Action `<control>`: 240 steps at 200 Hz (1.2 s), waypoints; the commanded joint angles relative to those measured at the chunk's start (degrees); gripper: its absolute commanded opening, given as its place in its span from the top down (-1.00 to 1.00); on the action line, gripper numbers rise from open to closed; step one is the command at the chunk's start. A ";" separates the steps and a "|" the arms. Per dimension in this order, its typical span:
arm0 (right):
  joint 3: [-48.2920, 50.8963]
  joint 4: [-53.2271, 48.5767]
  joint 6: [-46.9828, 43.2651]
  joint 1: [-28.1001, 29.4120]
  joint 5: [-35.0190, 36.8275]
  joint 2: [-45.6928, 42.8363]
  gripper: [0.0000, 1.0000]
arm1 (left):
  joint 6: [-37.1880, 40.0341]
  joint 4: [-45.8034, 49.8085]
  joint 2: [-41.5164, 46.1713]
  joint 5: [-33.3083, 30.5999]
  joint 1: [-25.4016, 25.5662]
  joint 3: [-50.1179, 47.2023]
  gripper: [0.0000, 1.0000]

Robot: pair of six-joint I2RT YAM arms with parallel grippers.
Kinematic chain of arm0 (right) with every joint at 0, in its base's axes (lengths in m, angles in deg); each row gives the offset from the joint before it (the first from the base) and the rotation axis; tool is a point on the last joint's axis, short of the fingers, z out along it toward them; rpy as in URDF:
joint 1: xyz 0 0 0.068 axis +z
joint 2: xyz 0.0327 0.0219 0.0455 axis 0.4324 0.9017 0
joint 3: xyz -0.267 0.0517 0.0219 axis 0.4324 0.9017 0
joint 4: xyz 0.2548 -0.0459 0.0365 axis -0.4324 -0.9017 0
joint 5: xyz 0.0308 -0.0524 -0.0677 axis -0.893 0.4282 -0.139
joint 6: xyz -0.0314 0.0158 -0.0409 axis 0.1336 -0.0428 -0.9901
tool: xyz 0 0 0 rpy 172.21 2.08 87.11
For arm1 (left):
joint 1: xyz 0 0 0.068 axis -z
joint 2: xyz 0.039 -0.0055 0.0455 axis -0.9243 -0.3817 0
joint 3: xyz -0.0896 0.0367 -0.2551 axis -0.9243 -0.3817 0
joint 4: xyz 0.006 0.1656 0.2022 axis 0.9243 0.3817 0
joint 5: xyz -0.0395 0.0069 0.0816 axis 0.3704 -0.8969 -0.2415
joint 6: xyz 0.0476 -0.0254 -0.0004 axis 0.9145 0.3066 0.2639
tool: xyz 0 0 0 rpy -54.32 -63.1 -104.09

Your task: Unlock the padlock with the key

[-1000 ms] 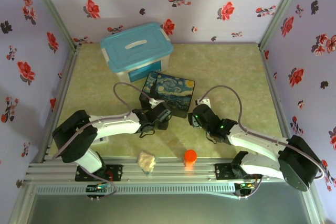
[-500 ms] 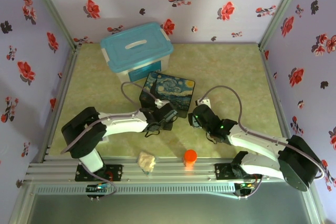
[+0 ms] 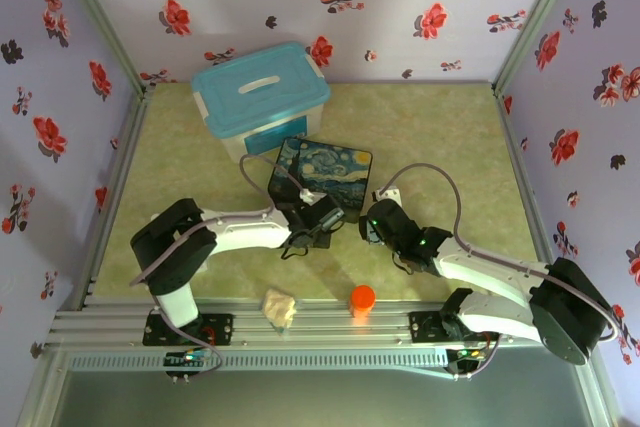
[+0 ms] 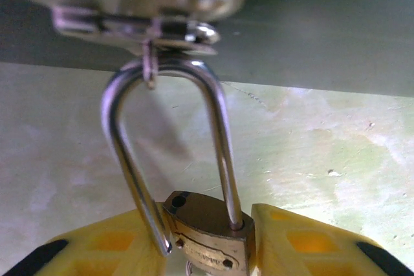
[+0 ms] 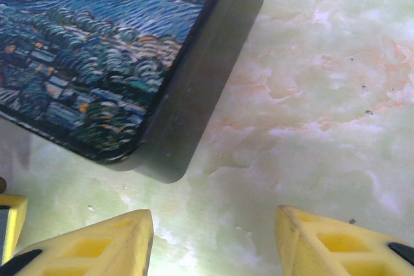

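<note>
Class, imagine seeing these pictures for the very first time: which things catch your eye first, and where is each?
In the left wrist view, the padlock is hooked by its shackle through a metal hasp, its body clamped between the yellow fingers of the left gripper. From above, the starry-painting tin box sits centre-stage, a blue-lidded plastic box behind it. The right gripper is open over bare table beside the tin's corner.

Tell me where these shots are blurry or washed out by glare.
Left wrist: the hasp at the top is out of focus with blown-out highlights, while the padlock reads sharper. Right wrist: the tin box is fairly crisp, the yellow fingers are soft, and the table shows pale sheen. Top external: even light, little shadow, small detail lost.
</note>
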 commanded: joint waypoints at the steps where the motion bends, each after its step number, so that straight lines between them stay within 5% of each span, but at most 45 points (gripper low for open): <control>1: 0.57 -0.19 0.58 -0.40 0.49 0.33 -0.04 | 0.54 -0.81 -1.03 1.78 0.31 0.95 0.31; 35: 0.98 0.72 0.80 -0.45 0.20 -0.42 -0.04 | -0.09 -8.15 1.80 5.92 -0.15 -3.35 0.56; 128: 0.71 2.11 1.11 -0.40 0.05 1.38 -0.03 | -1.93 -16.18 4.62 11.80 -2.43 -9.05 0.83; 240: 0.72 2.31 1.42 -0.43 0.05 1.76 -0.02 | -2.51 -8.96 2.87 6.85 -3.09 -7.82 0.42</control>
